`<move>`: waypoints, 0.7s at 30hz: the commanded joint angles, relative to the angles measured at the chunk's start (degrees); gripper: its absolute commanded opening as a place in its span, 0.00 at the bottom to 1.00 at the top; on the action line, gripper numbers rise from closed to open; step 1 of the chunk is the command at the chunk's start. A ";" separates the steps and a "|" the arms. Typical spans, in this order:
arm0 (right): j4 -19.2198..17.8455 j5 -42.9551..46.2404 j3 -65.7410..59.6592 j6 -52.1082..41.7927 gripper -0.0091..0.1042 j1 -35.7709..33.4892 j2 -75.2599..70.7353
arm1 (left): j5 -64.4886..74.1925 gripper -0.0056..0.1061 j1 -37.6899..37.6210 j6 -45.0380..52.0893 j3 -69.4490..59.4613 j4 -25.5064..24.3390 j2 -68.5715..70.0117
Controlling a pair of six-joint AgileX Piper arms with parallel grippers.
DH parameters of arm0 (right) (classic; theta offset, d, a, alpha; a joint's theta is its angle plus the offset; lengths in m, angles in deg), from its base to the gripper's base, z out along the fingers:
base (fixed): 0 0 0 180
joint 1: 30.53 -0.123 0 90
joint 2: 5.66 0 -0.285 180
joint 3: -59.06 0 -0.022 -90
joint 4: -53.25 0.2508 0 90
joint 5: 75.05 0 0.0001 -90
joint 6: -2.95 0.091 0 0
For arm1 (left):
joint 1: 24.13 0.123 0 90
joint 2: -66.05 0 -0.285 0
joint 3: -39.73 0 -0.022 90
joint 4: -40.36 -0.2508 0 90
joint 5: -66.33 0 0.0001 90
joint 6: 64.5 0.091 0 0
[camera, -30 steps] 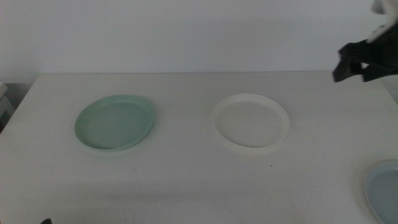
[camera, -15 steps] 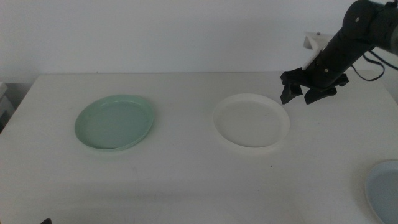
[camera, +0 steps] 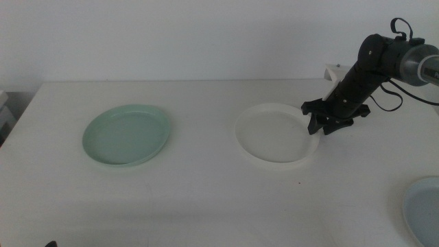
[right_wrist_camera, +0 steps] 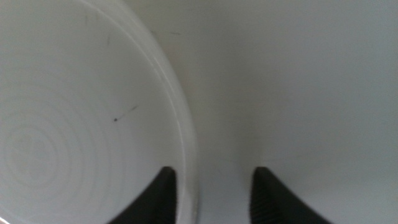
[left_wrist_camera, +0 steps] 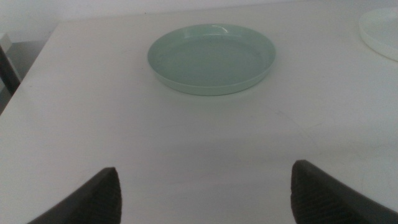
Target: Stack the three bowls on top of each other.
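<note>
Your right gripper [camera: 321, 123] has dropped from the far right corner down to the right rim of the white bowl [camera: 276, 132] — a second ago it was up at the frame edge, half a second ago just above and beside the rim. None of the bowls has shifted.

The wrist view shows the right gripper [right_wrist_camera: 211, 190] spread apart, one jaw over the rim of the white bowl [right_wrist_camera: 68, 124], the other outside over bare table [right_wrist_camera: 311, 81]; nothing clamped. You can see faint concentric rings and a small dark speck inside that bowl.

The white bowl is shallow, low-rimmed, plate-like, and sits right of centre on the table [camera: 206, 192]. The mint green bowl [camera: 127, 134] sits left of centre, well apart from it, glossy and empty. The pale blue-grey bowl [camera: 422, 209] is cut off at the near right corner.

Your left gripper [left_wrist_camera: 205, 193] waits low at the near side, jaws wide apart, facing the mint green bowl [left_wrist_camera: 212, 58] — holding nothing.
</note>
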 commanded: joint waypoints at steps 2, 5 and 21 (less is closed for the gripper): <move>2.32 1.44 1.83 -0.10 0.25 0.09 -3.13 | -4.05 0.99 0.04 -0.45 0.20 0.37 0.75; 3.70 1.46 1.83 -0.68 0.14 0.09 -2.50 | -4.05 0.99 0.04 -0.45 0.20 0.37 0.75; 3.79 6.70 -21.65 -0.71 0.07 -7.82 -26.24 | -4.05 0.99 0.04 -0.45 0.20 0.37 0.75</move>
